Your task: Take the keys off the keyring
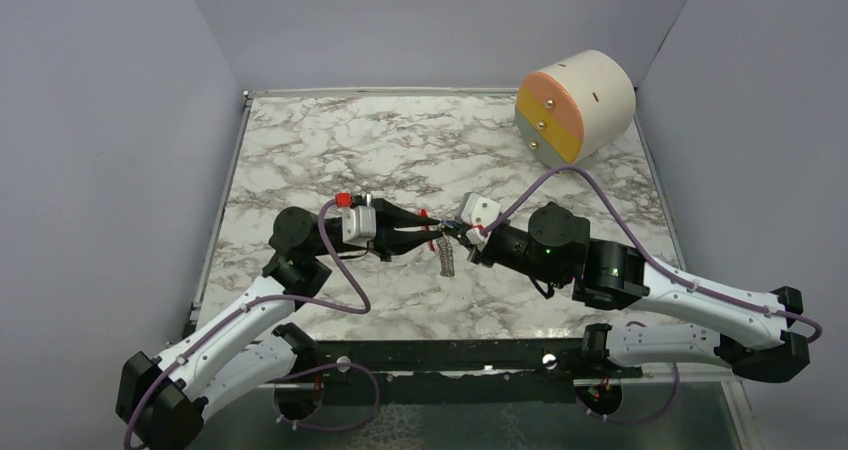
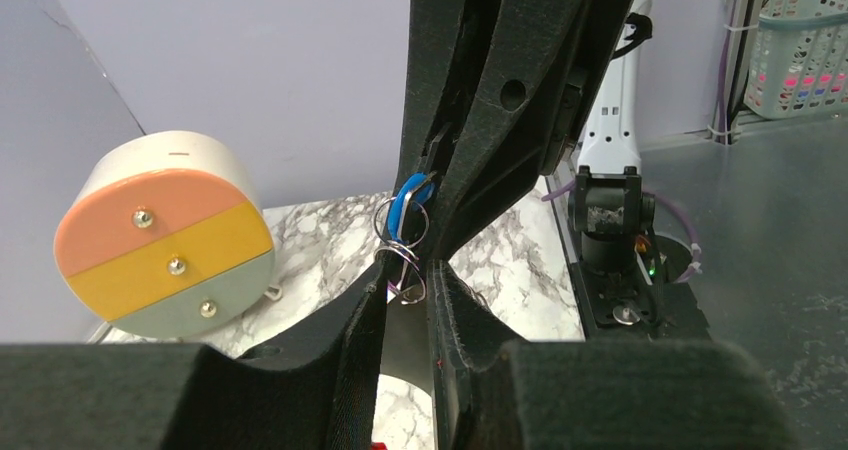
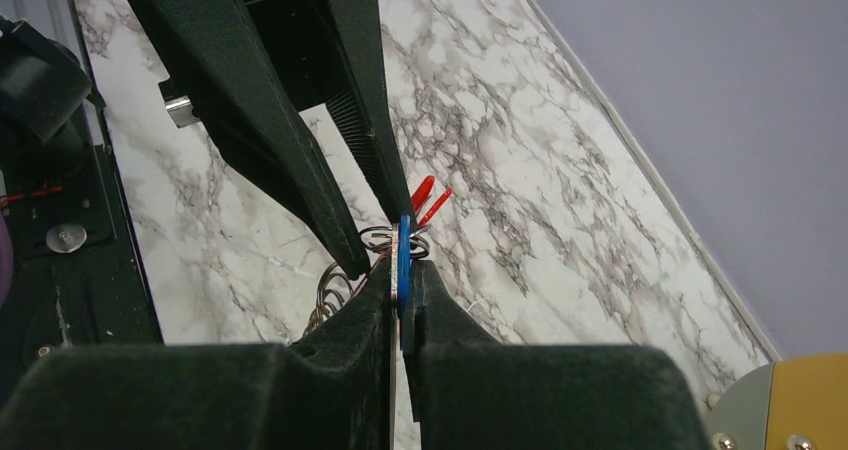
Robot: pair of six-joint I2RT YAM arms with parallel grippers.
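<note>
Both grippers meet above the middle of the marble table [image 1: 330, 160]. My right gripper [image 1: 458, 232] is shut on the small blue-and-silvery key [image 3: 403, 255], held edge-on between its pads; the key also shows in the left wrist view [image 2: 408, 202]. My left gripper [image 1: 435, 233] is partly open around the wire loops of the keyring [image 2: 405, 270] right next to the key. The keyring's grey coiled band [image 1: 447, 257] hangs down below the two grippers, and also shows in the right wrist view [image 3: 325, 295]. Its red part [image 3: 428, 198] sticks out behind the key.
A big cream cylinder [image 1: 577, 105] with an orange, yellow and grey face lies at the table's far right corner; it also shows in the left wrist view [image 2: 165, 235]. Purple walls close in the table on three sides. A basket [image 2: 795, 65] stands off the table.
</note>
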